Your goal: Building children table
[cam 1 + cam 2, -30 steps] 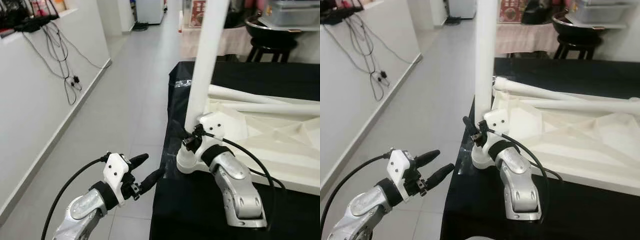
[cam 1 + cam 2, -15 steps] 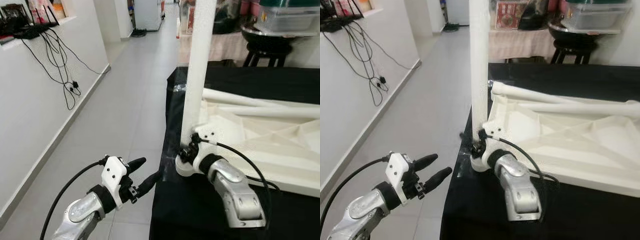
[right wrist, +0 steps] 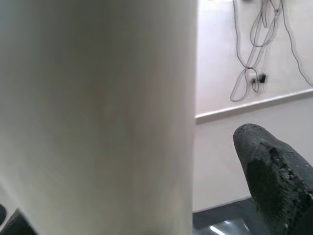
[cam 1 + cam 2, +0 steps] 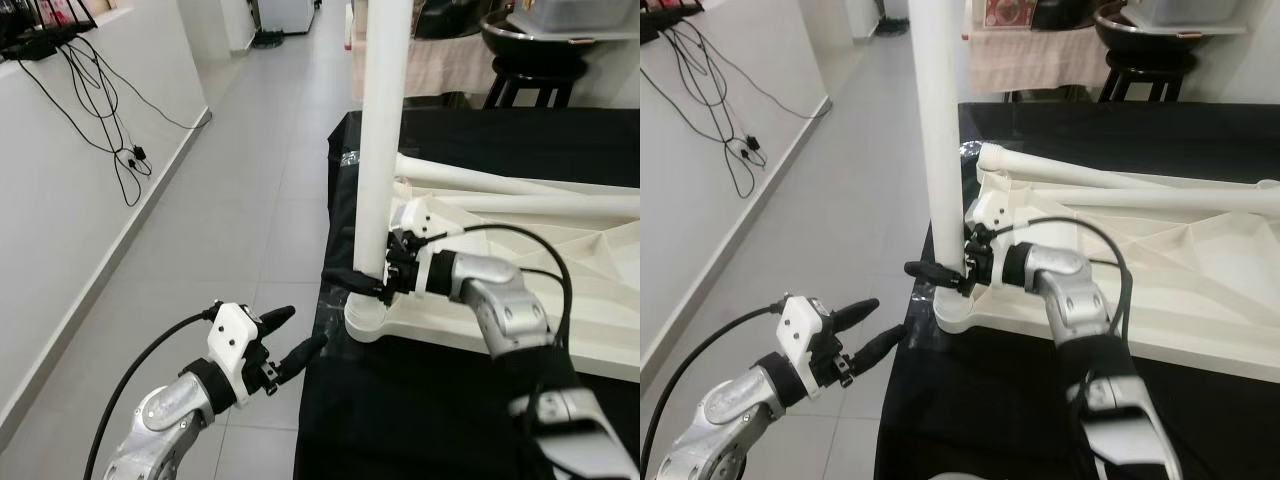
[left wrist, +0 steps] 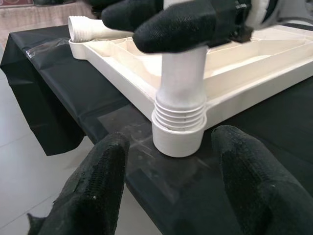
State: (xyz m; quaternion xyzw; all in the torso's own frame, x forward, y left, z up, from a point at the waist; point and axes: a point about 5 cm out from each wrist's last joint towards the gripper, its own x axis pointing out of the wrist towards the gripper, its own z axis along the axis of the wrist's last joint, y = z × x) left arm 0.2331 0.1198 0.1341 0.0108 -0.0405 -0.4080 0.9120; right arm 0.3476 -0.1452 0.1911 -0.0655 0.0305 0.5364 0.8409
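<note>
Centre frame, your right pincer (image 4: 372, 285) is open around the upright table leg (image 4: 381, 130); left pincer (image 4: 287, 340) spread beside the black-draped surface (image 4: 420, 400), cables (image 4: 100, 100) upper left

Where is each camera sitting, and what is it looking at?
Left eye view: on the head, looking down at the white table leg standing in the upturned tabletop; both arms show.
Right eye view: beside it, same scene.
Left wrist view: on the left arm, looking along the left gripper at the leg's socket.
Right wrist view: on the right arm, close against the leg; one fingertip shows.
Shared: every view has the leg.
</note>
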